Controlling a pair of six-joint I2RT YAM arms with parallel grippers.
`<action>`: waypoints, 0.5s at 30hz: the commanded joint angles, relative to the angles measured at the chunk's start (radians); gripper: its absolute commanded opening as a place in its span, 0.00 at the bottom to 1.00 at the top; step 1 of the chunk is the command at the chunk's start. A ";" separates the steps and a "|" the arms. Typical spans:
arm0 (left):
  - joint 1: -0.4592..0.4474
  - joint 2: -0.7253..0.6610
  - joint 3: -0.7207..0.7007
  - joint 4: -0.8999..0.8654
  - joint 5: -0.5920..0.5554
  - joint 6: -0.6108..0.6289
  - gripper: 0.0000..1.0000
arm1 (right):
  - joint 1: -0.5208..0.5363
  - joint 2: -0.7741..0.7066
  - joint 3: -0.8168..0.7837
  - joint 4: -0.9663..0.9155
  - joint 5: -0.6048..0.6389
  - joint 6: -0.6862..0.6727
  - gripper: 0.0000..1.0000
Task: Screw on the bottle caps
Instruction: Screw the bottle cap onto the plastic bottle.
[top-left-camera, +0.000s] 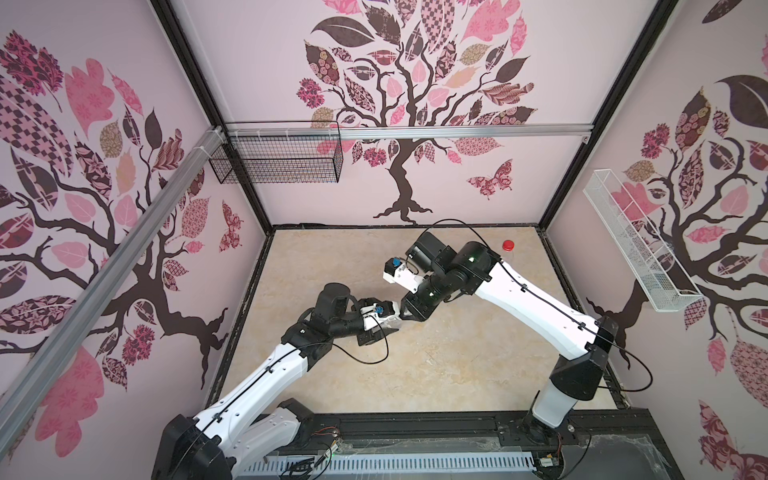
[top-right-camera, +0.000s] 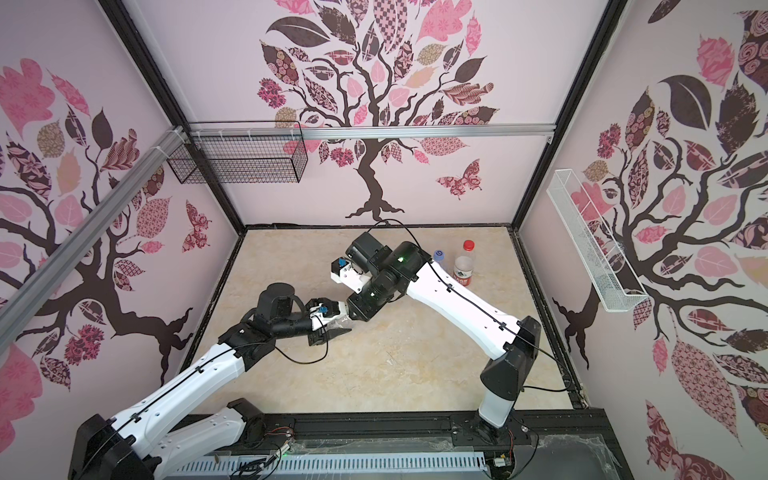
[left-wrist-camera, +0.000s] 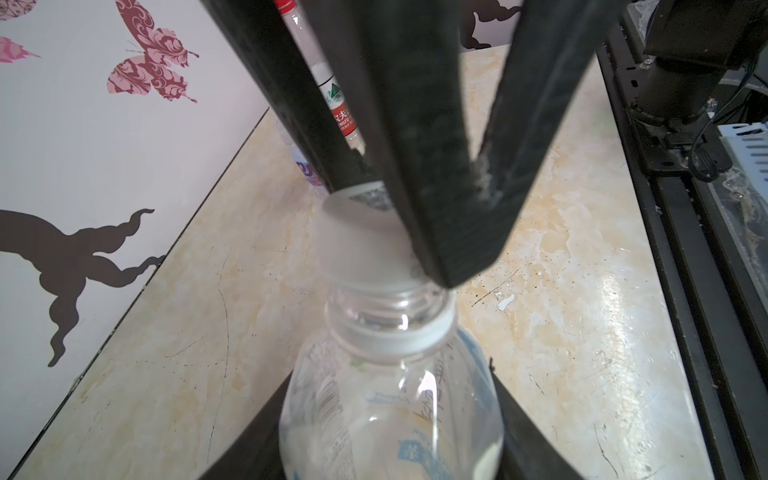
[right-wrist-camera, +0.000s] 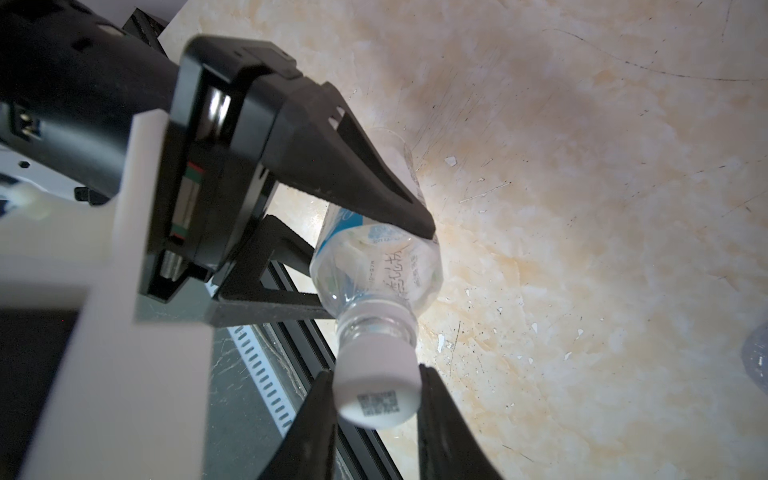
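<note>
White round cap (right-wrist-camera: 376, 374) pinched by right end effector (right-wrist-camera: 375, 372); left end effector (right-wrist-camera: 376, 272) clamps clear plastic bottle (left-wrist-camera: 390, 407).

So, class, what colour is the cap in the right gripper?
White cap, dark code square on top; right wrist view shows it best.

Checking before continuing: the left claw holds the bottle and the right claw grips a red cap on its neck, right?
No: the cap in the right claw is white, not red (right wrist view); the left claw does hold the bottle.
</note>
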 joint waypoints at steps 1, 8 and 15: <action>-0.008 -0.018 0.006 0.073 0.017 -0.028 0.45 | 0.011 0.015 -0.011 -0.058 -0.016 -0.057 0.25; -0.010 -0.016 0.002 0.096 0.033 -0.025 0.45 | 0.010 0.024 -0.024 -0.076 -0.017 -0.137 0.25; -0.053 -0.012 0.035 0.046 -0.020 0.044 0.45 | 0.011 0.059 0.032 -0.024 -0.058 -0.078 0.24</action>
